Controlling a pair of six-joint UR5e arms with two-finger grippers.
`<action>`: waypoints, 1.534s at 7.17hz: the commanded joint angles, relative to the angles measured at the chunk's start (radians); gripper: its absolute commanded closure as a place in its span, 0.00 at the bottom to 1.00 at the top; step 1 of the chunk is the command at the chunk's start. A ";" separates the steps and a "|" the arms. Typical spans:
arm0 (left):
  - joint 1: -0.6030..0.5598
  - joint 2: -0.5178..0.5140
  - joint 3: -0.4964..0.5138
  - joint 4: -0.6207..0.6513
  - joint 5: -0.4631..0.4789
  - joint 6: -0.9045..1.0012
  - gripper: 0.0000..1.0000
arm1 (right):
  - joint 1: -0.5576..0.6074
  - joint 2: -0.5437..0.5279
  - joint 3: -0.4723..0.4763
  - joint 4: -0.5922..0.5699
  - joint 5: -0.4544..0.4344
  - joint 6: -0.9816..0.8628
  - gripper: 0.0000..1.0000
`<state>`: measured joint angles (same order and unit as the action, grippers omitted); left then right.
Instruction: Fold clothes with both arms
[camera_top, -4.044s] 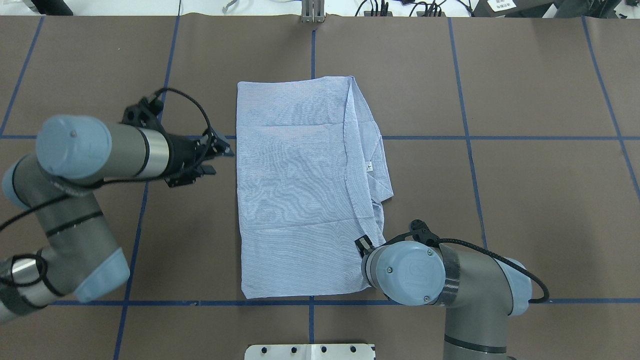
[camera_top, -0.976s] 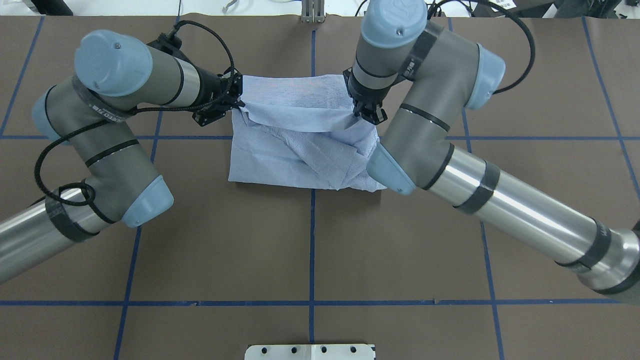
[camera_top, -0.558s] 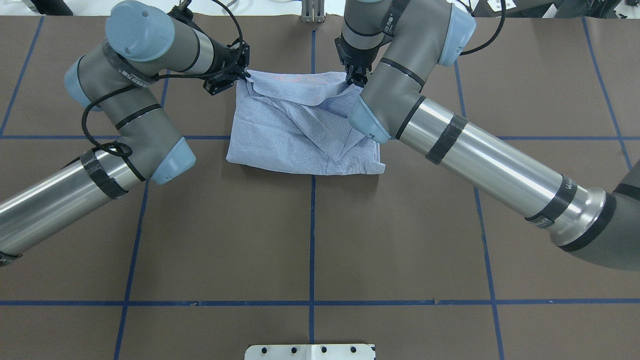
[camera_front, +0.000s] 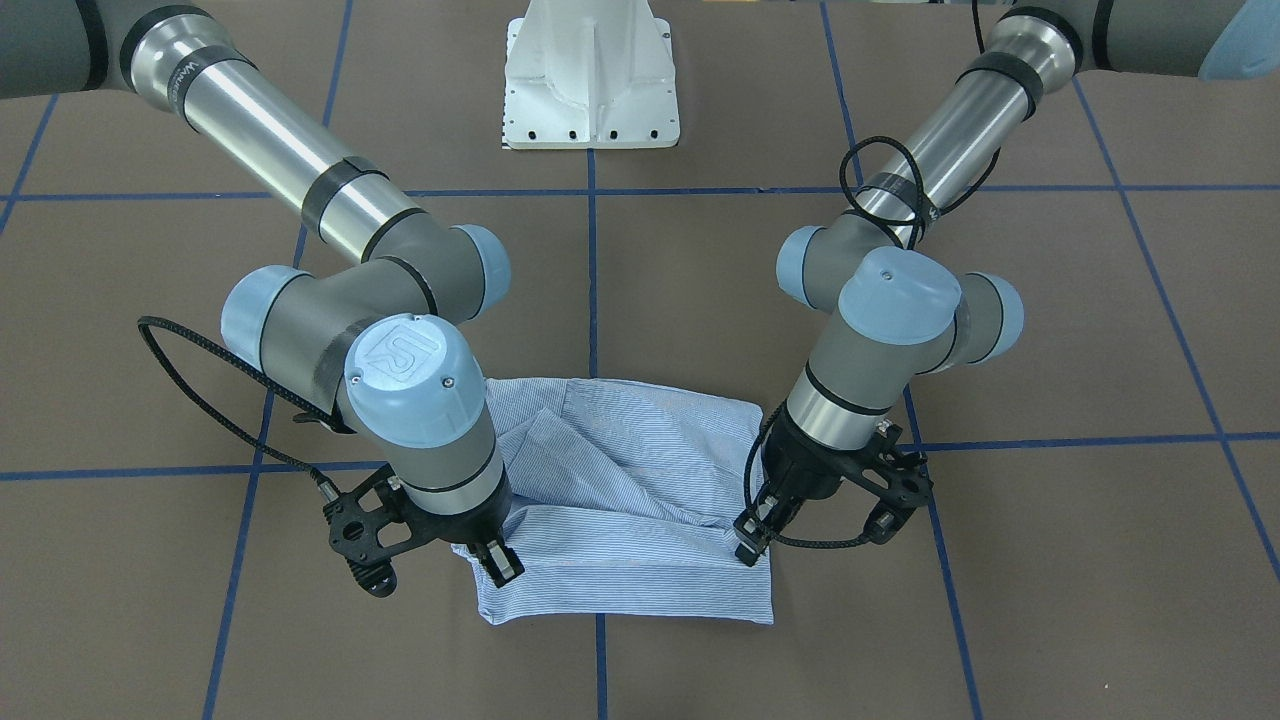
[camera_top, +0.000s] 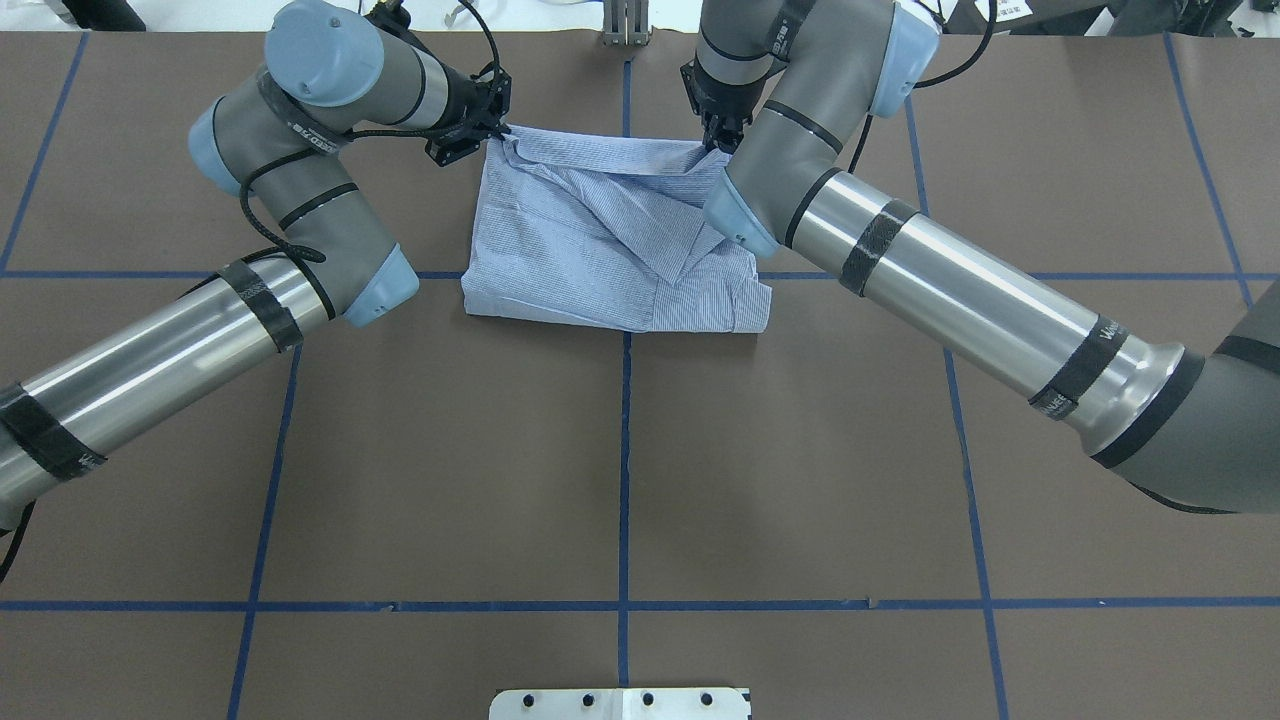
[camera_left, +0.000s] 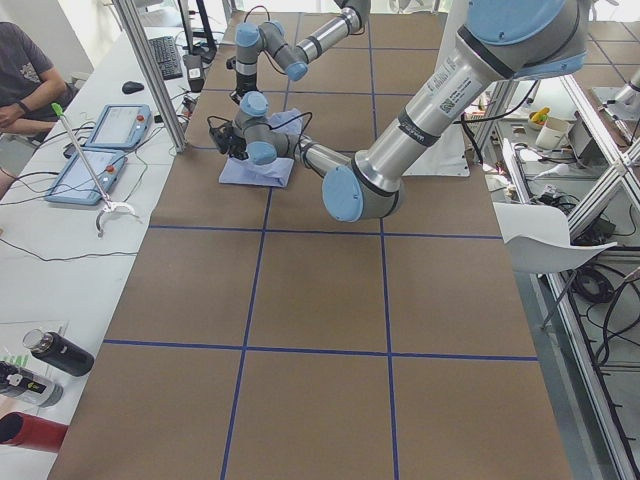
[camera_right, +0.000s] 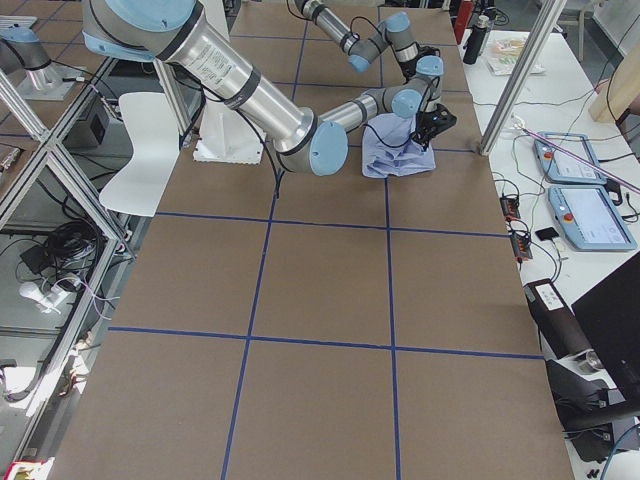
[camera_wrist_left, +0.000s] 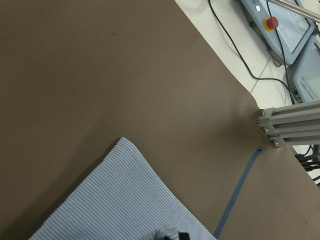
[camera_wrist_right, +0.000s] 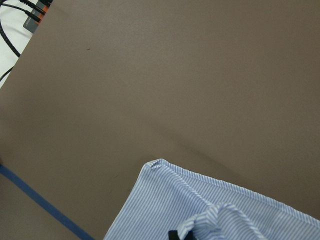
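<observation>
The pinstriped shirt (camera_top: 600, 250) lies folded and rumpled on the brown table (camera_top: 800, 480), at the side far from the robot's base. On the left gripper (camera_top: 495, 130), the jaws are clamped on the shirt's far left corner. On the right gripper (camera_top: 716, 146), the jaws are clamped on its far right corner. Both corners are held low.

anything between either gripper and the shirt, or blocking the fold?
Nothing visible. The left gripper and the right gripper are both on the shirt, each pinching a corner of its far edge. Both wrist views show fabric bunched at the fingertips, with table beyond.
</observation>
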<state>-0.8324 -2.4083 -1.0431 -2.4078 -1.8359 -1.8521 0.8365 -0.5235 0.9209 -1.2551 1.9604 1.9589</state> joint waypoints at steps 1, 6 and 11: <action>0.001 -0.012 0.076 -0.045 0.032 0.051 1.00 | 0.001 0.020 -0.108 0.110 -0.005 -0.025 1.00; -0.065 -0.022 0.124 -0.091 0.043 0.174 0.40 | 0.035 0.083 -0.205 0.195 -0.022 -0.040 0.00; -0.164 0.165 -0.122 -0.080 -0.219 0.220 0.38 | -0.043 -0.109 0.173 0.056 -0.048 -0.066 0.00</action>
<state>-0.9754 -2.3068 -1.0966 -2.4902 -1.9888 -1.6408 0.8533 -0.5969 1.0201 -1.1740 1.9659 1.8796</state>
